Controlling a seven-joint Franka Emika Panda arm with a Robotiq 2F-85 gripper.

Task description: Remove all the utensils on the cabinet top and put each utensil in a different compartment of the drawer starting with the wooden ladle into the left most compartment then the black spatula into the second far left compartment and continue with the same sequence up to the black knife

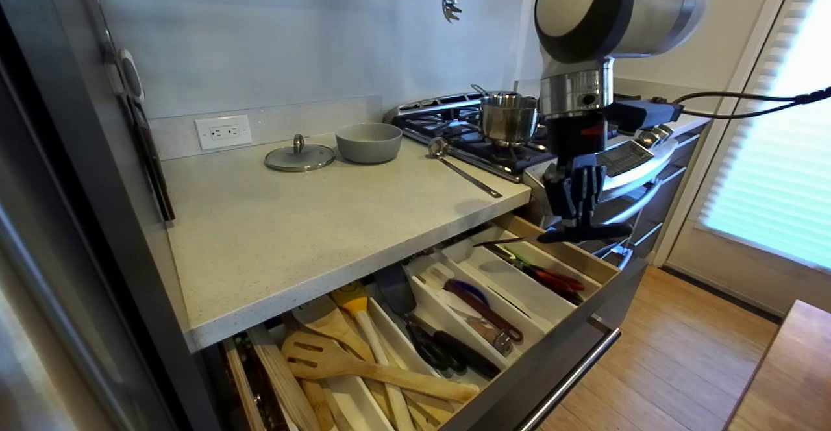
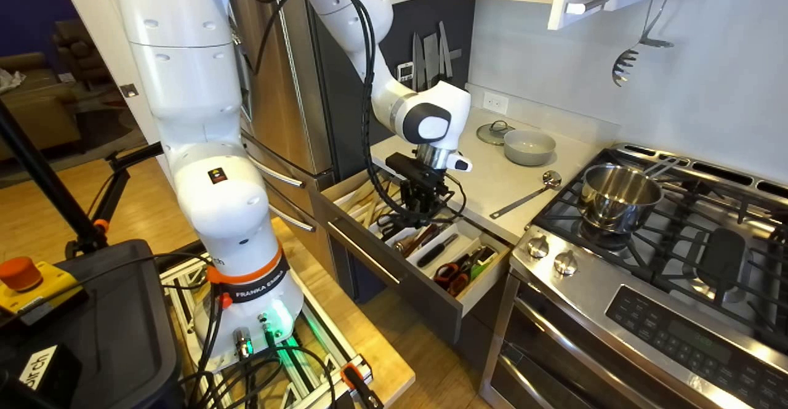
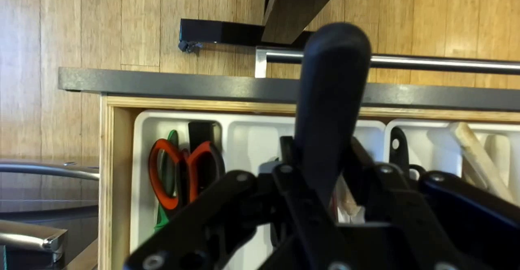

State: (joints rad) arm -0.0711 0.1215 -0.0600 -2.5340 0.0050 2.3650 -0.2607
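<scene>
At the far left, below the front left corner of the worktop [image 1: 279,223], a slotted wooden utensil [image 1: 389,374] lies slantwise over other wooden pieces [image 1: 328,317] in the pulled-out drawer [image 1: 565,346]. Up top, by the back edge, you have a glass lid [image 1: 315,156] and, just right of it, a grey bowl [image 1: 369,145]. Further right in the drawer, under the front edge, come a dark flat-bladed utensil [image 1: 394,288] and then a tool with a red-brown handle [image 1: 483,308]. A metal ladle [image 1: 469,176] lies on top near the right edge, its long handle ending close to the front right corner.

Your claw [image 1: 579,223] hangs just out from that corner, above the right part of the drawer, its fingers clamped on a black-handled utensil [image 1: 552,236]. You have it by the handle, between the fingertips: the butt sticks out toward the drawer front, and a thin blade, knife-like but seen edge-on, reaches back toward the worktop's front edge. You cannot tell the shape of its flat side from here. Just below the claw lie orange-handled scissors [image 1: 563,281], last in the drawer. Beyond the right edge, a metal pot [image 1: 508,123] stands on the stove [image 2: 588,289].
</scene>
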